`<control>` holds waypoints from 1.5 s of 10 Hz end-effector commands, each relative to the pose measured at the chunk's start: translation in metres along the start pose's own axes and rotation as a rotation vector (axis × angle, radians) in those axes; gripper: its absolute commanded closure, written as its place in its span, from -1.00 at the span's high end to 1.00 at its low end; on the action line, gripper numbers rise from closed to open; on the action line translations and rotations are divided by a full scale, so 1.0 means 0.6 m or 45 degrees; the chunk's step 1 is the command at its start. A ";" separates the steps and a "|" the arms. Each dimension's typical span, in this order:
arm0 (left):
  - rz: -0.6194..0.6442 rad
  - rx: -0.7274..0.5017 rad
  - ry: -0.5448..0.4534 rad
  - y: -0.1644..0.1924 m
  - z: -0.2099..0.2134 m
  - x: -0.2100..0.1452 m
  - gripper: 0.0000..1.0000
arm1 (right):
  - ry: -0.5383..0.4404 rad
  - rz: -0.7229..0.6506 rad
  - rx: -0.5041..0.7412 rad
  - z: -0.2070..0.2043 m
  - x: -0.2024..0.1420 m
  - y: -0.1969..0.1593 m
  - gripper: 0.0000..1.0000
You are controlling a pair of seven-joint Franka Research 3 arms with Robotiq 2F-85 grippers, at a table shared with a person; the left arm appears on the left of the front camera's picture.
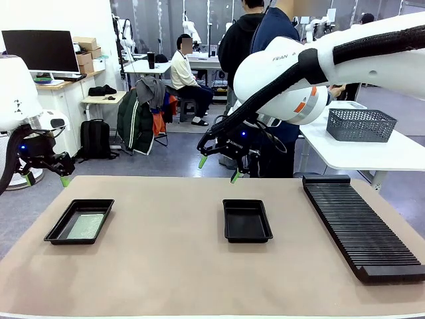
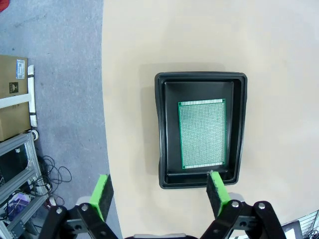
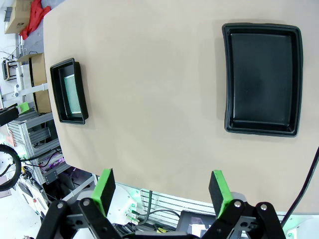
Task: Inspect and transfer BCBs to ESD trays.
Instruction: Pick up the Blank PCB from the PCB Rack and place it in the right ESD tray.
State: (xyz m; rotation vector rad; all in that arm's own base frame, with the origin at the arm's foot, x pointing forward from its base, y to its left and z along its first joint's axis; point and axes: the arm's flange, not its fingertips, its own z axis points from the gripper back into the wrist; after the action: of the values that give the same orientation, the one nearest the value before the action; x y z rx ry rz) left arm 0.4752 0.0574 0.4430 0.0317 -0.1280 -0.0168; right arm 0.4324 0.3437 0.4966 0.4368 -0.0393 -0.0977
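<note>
One BCB [image 2: 202, 134] is seen lying flat in the left ESD tray [image 2: 159, 129], so approx. half the job is judged done. The centre ESD tray [image 1: 247, 222] is left bare, w/ no 2nd board seen to fill it. The left gripper [image 1: 46, 178] and right gripper [image 1: 218, 169] are held wide apart above the table [image 1: 166, 266], nothing gripped.

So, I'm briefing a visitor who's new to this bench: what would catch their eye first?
Probably the bulky white right arm stretching across the upper middle, its open end effector hanging near the empty black tray at the centre of the table. Next, the pale-green board lying flat in the left tray, and the long ribbed black rack on the right.
</note>
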 end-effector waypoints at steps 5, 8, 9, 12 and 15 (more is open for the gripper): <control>0.000 0.001 0.004 0.000 -0.002 -0.001 1.00 | -0.006 0.008 -0.020 0.000 0.002 0.000 1.00; 0.000 0.001 0.004 0.000 -0.002 -0.001 1.00 | -0.022 -0.003 -0.009 0.004 0.001 0.003 1.00; 0.000 0.001 0.004 0.000 -0.002 -0.001 1.00 | 0.000 0.000 0.000 0.000 0.000 0.000 1.00; 0.000 0.001 0.004 0.000 -0.002 -0.001 1.00 | 0.000 0.000 0.000 0.000 0.000 0.000 1.00; 0.000 0.001 0.004 0.000 -0.002 -0.001 1.00 | 0.000 0.000 0.000 0.000 0.000 0.000 1.00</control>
State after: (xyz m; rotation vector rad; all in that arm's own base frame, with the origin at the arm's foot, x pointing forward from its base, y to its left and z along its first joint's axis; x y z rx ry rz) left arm 0.4755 0.0573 0.4427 0.0318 -0.1271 -0.0171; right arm 0.4324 0.3440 0.4973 0.4378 -0.0403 -0.0975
